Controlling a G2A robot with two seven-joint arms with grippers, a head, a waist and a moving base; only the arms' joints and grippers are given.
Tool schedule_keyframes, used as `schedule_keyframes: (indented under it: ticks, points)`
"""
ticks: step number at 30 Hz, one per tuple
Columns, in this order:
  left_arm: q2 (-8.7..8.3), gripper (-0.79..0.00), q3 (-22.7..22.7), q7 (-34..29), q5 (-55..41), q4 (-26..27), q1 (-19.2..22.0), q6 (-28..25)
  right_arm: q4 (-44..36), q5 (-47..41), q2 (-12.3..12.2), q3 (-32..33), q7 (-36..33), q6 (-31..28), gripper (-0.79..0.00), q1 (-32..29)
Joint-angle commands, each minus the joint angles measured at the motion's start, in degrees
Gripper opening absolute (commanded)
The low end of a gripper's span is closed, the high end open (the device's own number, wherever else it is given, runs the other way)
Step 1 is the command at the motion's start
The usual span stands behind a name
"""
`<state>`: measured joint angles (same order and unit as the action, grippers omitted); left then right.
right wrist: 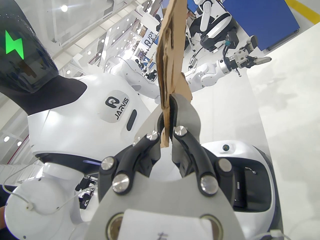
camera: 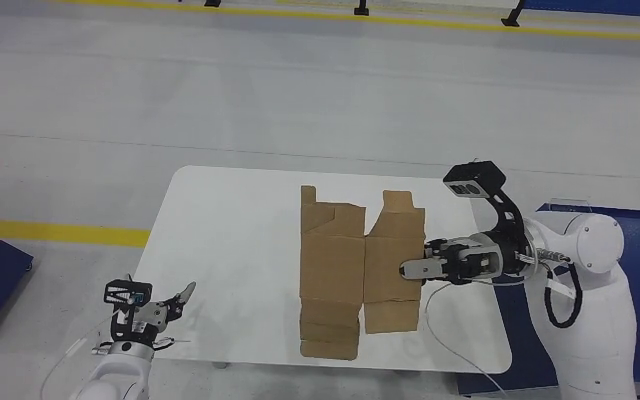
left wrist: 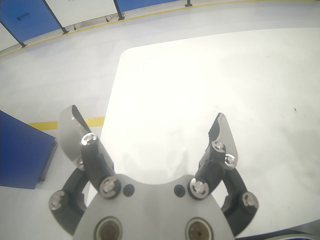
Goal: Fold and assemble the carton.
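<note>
Left pincer (left wrist: 147, 116) hangs spread and empty over the table's (camera: 230, 220) near corner. The carton (camera: 335, 270) is held up well above mid-table, a flat blank with no walls raised. Right pincer (right wrist: 168, 116) is clamped on its edge. Nearly all assembly looks undone.

Glossy white shell torso (right wrist: 82, 116), black domed head (right wrist: 22, 51), green lightning-bolt mark (right wrist: 13, 44). Left gripper (left wrist: 147, 111) and right gripper (right wrist: 168, 106): silver plate fingers (left wrist: 230, 138), black ribbed pads (left wrist: 213, 131), chrome screws (left wrist: 107, 186). Thin white cable (right wrist: 28, 204) at shoulder.
</note>
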<state>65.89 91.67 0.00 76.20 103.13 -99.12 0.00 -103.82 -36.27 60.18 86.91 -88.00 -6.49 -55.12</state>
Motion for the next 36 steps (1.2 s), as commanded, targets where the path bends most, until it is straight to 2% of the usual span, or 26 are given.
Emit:
schedule_keyframes:
  ticks: [1,20,22,24,29,32,36]
  points:
    - [0.00,0.000,0.0,0.0,0.0,0.0,0.0,0.0,0.0,0.0,0.0,0.0,0.0,0.0,-0.785,0.0]
    - [0.00,0.000,0.0,0.0,0.0,0.0,0.0,0.0,0.0,0.0,0.0,0.0,0.0,0.0,-0.785,0.0]
    - [0.00,0.000,0.0,0.0,0.0,0.0,0.0,0.0,0.3,-8.0,0.4,-2.3,0.4,2.3,-0.785,-1.6]
    - [0.00,0.000,0.0,0.0,0.0,0.0,0.0,0.0,2.3,-14.7,0.8,-4.1,0.0,2.2,-0.785,-2.0]
    - [0.00,0.000,0.0,0.0,0.0,0.0,0.0,0.0,6.4,-33.2,2.3,-13.9,0.0,7.3,-0.785,-2.1]
    - [0.00,0.000,0.0,0.0,0.0,0.0,0.0,0.0,9.5,-46.4,3.6,-19.8,0.0,12.9,-0.785,-2.4]
    - [0.00,0.000,0.0,0.0,0.0,0.0,0.0,0.0,13.2,-56.3,5.3,-27.7,0.0,22.8,-0.785,-1.9]
